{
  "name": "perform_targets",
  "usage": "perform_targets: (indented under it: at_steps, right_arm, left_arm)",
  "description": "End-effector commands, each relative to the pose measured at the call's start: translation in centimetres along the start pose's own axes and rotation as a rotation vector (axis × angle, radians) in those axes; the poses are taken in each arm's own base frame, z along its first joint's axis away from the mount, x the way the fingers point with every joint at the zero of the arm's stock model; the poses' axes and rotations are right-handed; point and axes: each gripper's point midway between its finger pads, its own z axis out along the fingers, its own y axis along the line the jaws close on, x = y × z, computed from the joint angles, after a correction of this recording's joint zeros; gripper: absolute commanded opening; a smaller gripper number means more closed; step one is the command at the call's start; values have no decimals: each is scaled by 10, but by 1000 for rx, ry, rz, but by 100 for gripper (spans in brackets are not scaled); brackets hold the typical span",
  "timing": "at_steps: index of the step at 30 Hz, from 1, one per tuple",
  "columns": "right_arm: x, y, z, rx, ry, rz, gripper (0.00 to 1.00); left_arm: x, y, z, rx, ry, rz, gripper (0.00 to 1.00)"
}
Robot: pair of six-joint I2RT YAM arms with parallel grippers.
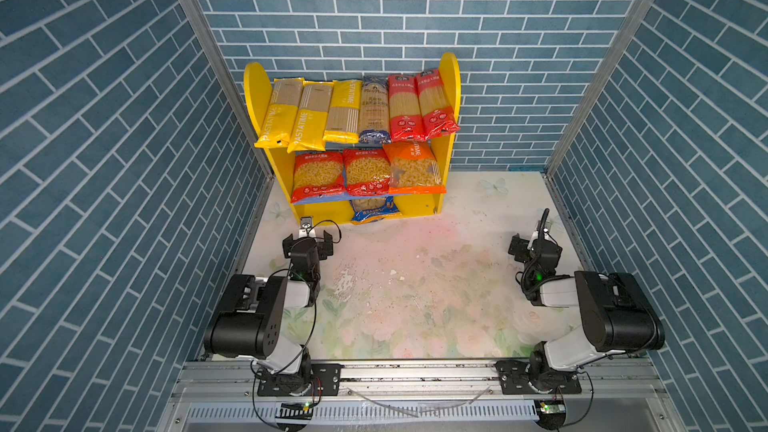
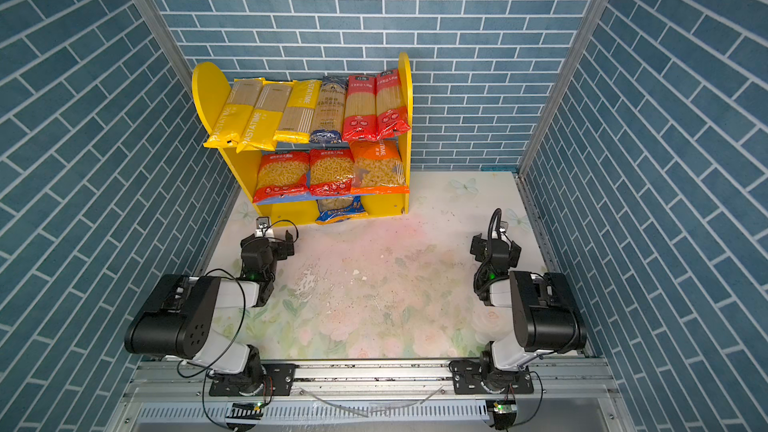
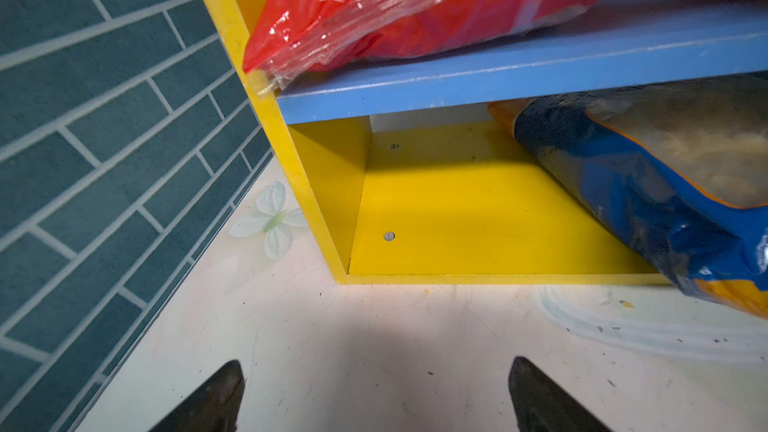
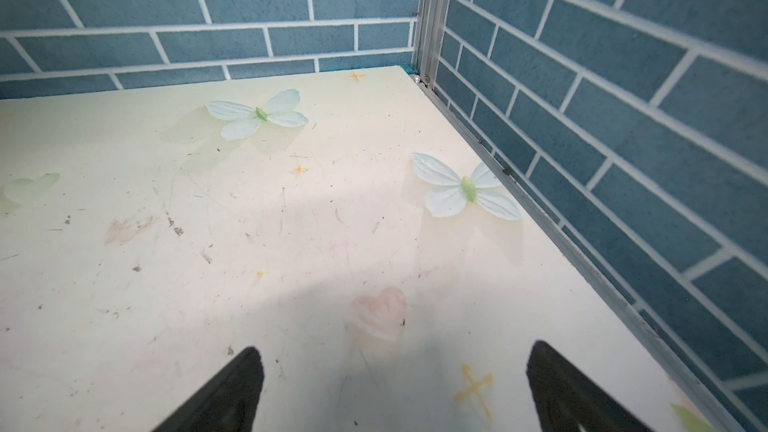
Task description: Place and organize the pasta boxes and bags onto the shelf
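The shelf (image 1: pixel 255 89) (image 2: pixel 208 89) stands against the back wall. Leaning on its upper tier are three yellow spaghetti packs (image 1: pixel 309 118), a dark blue one (image 1: pixel 374 110) and two red ones (image 1: pixel 419 105). Two red bags (image 1: pixel 318 176) and an orange bag (image 1: pixel 415 168) sit on the blue board (image 3: pixel 498 81). A blue-orange bag (image 1: pixel 376 209) (image 3: pixel 648 184) pokes out of the bottom bay. My left gripper (image 1: pixel 308 239) (image 3: pixel 376 367) is open and empty just in front of the shelf's left foot. My right gripper (image 1: pixel 536 243) (image 4: pixel 395 351) is open and empty near the right wall.
Blue brick-patterned walls (image 1: pixel 104 160) close in the floral tabletop (image 1: pixel 415 284) on three sides, with metal rails (image 4: pixel 540 218) along the edges. Crumbs and scuffs dot the surface. Both arm bases sit on the front rail (image 1: pixel 415 371).
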Motion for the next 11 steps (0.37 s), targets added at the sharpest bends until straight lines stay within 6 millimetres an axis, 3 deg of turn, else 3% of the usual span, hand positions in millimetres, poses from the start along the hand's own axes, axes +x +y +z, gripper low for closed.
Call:
perform_targets:
  at_steps: [1,11]
  right_arm:
    - [-11,2,5,-7,-21,-4,99]
    - [-12,2,5,-5,-23,-5,99]
  left_arm:
    - [0,-1,4,10,9,13,100]
    - [-3,-11,2,45,-5,46,100]
